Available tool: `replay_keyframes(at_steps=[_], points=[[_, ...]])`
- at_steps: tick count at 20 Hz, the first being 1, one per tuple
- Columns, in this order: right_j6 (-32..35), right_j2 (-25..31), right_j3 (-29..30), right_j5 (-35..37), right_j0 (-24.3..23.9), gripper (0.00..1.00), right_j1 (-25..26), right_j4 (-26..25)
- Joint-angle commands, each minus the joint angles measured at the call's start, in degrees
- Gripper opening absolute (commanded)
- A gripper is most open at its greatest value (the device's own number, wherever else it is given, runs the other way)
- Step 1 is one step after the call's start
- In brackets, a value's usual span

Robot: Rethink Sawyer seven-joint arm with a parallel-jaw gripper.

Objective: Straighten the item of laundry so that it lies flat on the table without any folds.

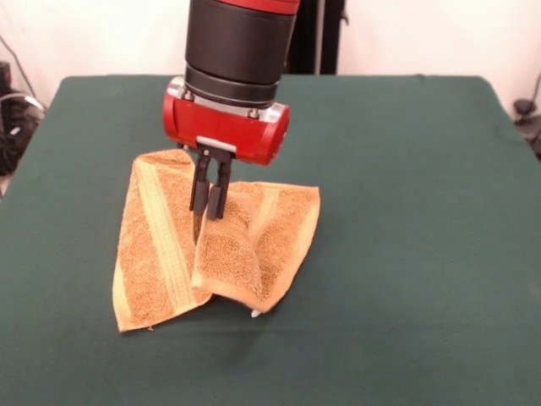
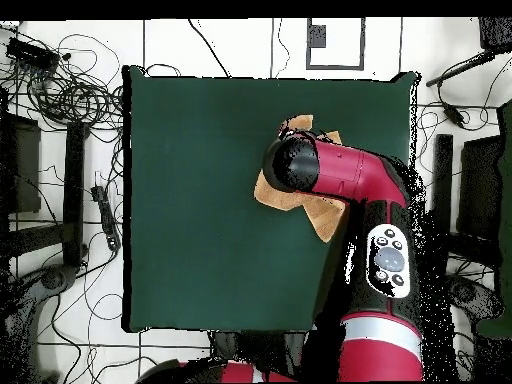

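The golden-orange towel [image 1: 165, 245] lies folded and rumpled on the green table [image 1: 406, 169], left of centre in the front view. One part is doubled over and rises in a ridge toward my gripper [image 1: 209, 211]. The gripper points down at a slant, its two dark fingers [image 1: 201, 182] close together and pinching the towel at the top of that ridge. A small pale tag [image 1: 256, 314] sticks out at the towel's near edge. In the overhead view the arm [image 2: 330, 170] covers the gripper and most of the towel [image 2: 272, 192]; only its edges show on the table [image 2: 190, 200].
Cables and stands lie on the floor around the table [image 2: 70, 100] in the overhead view. Broad green table surface stretches right of the towel in the front view [image 1: 423, 271].
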Motion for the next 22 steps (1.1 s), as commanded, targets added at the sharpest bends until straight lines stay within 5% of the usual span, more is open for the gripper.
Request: replay_keyframes(at_steps=[1,22], points=[[5.4,3.2,5.8,-0.5,0.5,0.00,1.3,-1.3],[-0.7,6.2,7.8,1.3,-1.9,0.00,0.6,-3.4]])
